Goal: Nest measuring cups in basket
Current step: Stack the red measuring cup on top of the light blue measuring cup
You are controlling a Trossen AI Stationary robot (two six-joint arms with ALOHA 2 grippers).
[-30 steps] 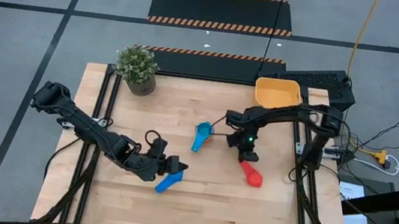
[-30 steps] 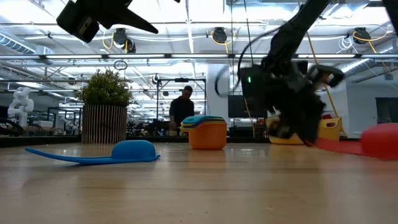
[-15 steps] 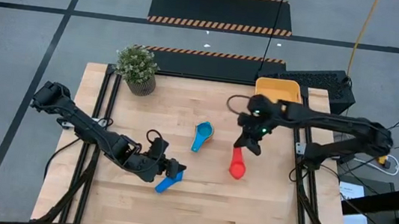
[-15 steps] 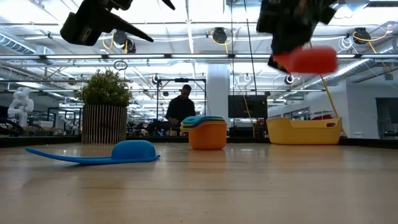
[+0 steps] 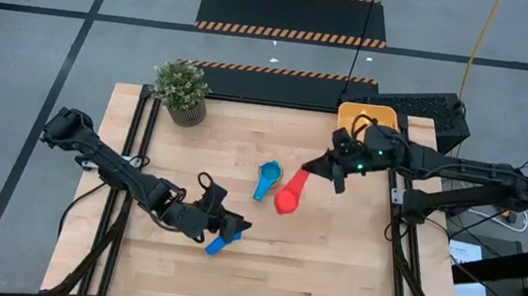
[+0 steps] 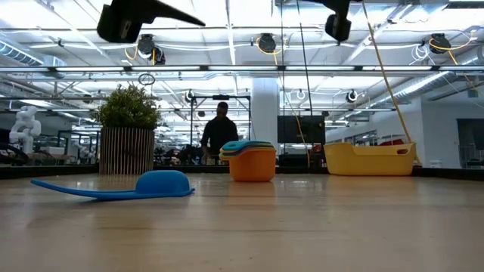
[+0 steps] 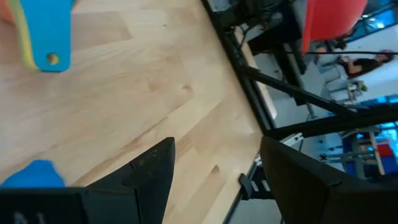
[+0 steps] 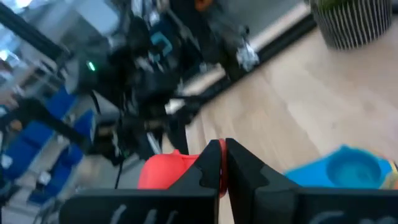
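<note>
On the left of the worktop (image 5: 172, 257), the left gripper (image 5: 235, 227) hangs well above the blue cup (image 5: 217, 243), which lies upside down with its flat handle stretched along the wood. Its jaws are spread and grasp nothing, so this looks like a hover ahead of a pick, placed where a long drop would reach the cup.

Near the middle stands the nested stack (image 5: 266, 179), an orange bowl with yellow and teal rims showing; its blue-topped handle sticks out to one side. It seems kept there as the gathering point before going into the basket.

To its right the right gripper (image 5: 326, 168) has its jaws clenched on the handle of the red cup (image 5: 288, 195), carried clear of the worktop with the bowl leading toward the stack, probably to drop in as the next layer, though its height is hard to judge.

At the far right edge the basket (image 5: 364, 127) waits, apparently empty.
</note>
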